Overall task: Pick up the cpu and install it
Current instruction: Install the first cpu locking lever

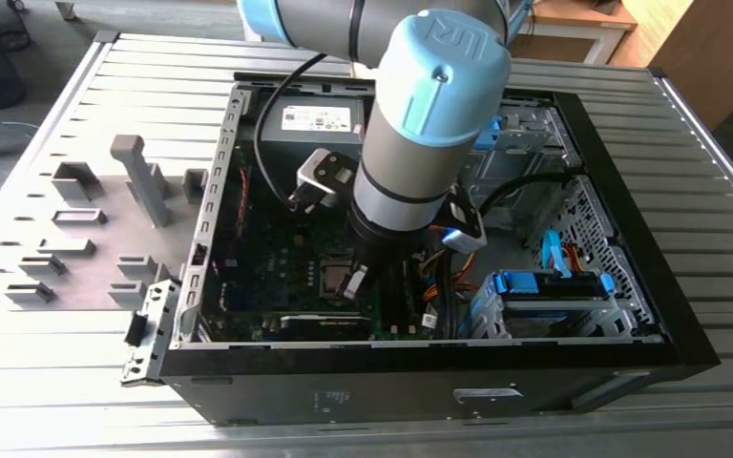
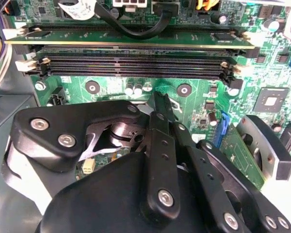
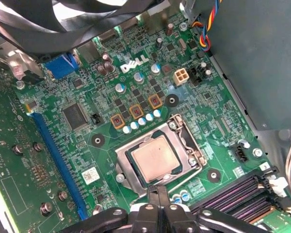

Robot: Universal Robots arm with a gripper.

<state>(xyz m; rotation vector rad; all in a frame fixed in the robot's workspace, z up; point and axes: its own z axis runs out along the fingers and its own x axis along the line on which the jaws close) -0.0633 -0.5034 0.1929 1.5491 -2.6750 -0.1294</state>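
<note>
The cpu (image 3: 155, 159), a small flat square chip with a pale metal top, lies flat inside the metal-framed socket (image 3: 186, 141) on the green motherboard. In the exterior view the socket (image 1: 332, 277) sits mid-board inside the open computer case (image 1: 430, 377). My gripper (image 3: 159, 191) is shut, its two thin black fingers pressed together with nothing between them, the tips right at the cpu's near edge. The second wrist view shows the same closed gripper (image 2: 160, 104) over the board, in front of the memory slots (image 2: 136, 65).
A grey power-supply box (image 1: 316, 119) fills the case's far end. Blue drive brackets (image 1: 545, 284) and cable bundles (image 1: 437, 286) crowd the exterior view's right. A long blue card slot (image 3: 58, 160) runs beside the socket. Grey holder blocks (image 1: 73, 181) stand on the slatted table.
</note>
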